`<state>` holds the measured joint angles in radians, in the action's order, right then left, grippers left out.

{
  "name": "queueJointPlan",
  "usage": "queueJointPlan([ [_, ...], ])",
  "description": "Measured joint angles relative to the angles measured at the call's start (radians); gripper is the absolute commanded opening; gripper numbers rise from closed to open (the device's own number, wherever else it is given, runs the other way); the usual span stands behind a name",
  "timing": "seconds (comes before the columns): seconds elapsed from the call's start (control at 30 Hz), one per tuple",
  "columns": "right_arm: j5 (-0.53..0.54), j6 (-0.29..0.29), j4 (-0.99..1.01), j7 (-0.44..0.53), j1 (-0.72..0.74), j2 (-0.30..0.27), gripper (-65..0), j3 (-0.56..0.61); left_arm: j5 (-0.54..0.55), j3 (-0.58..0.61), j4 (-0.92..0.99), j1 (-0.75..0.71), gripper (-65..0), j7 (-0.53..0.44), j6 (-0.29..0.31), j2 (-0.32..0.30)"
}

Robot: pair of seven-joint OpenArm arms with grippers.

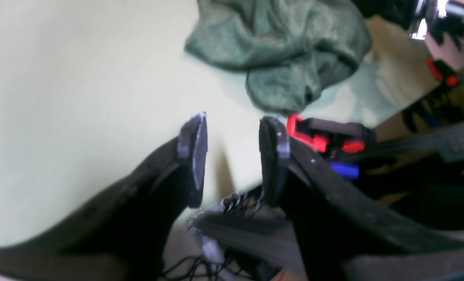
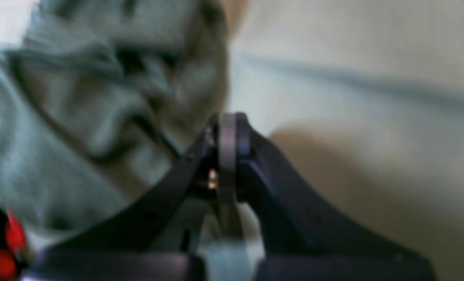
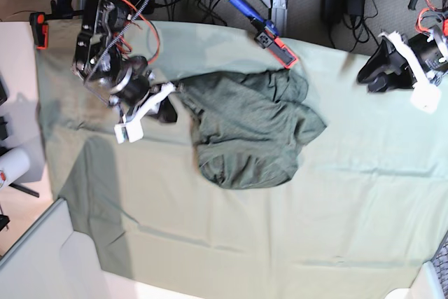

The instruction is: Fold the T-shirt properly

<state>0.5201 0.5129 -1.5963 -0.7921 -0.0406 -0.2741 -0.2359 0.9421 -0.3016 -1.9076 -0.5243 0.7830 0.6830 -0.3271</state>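
both end effectors hang over the cloth-covered table (image 3: 350,194), one at each side of it. the t-shirt (image 3: 248,127) lies near the middle of the pale green cloth (image 3: 210,243), toward the far edge: a dark heathered olive garment, bunched and wrinkled, partly doubled over itself, with rounded lumps on its far side and a smoother curved edge on its near side. in the left wrist view it shows as a crumpled heap with deep folds. open cloth stretches wide on the near side of the shirt and toward both sides, creased in a few long lines; the cloth hangs over the table edge at the near left corner of the base view. a red and black clamp (image 3: 278,45) sits at the far edge just beyond the shirt, and another clamp (image 3: 40,31) grips the far left corner. the right end effector (image 3: 166,108) has its fingers pressed together with nothing seen between them, sitting just beside the shirt's edge; whether it touches the fabric is unclear. the left end effector (image 1: 232,156) has its fingers apart, holding nothing, well away from the shirt.
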Motion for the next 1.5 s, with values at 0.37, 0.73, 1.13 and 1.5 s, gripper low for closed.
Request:
queueJointPlan([
  [0.37,0.117,0.005,-0.22,-0.044,-0.325,-0.067,-65.0,-0.114,-0.093,-0.112,-0.121,-0.329,-39.2,-0.016,0.002,0.0],
  [0.73,0.222,0.004,-0.23,-0.195,-0.664,-0.066,-65.0,-0.11,-0.386,-0.106,0.077,-0.481,-39.2,-0.057,0.003,0.082],
  [1.13,0.035,0.0,-0.003,-0.217,-0.862,-0.019,-65.0,-0.109,-0.575,0.247,0.621,-0.337,-43.5,-0.03,-0.177,-0.097],
  [1.5,-0.045,-0.022,0.64,-0.27,-0.523,-0.019,-65.0,-0.107,-0.613,0.618,1.091,0.087,-46.1,-0.111,-0.262,0.005],
])
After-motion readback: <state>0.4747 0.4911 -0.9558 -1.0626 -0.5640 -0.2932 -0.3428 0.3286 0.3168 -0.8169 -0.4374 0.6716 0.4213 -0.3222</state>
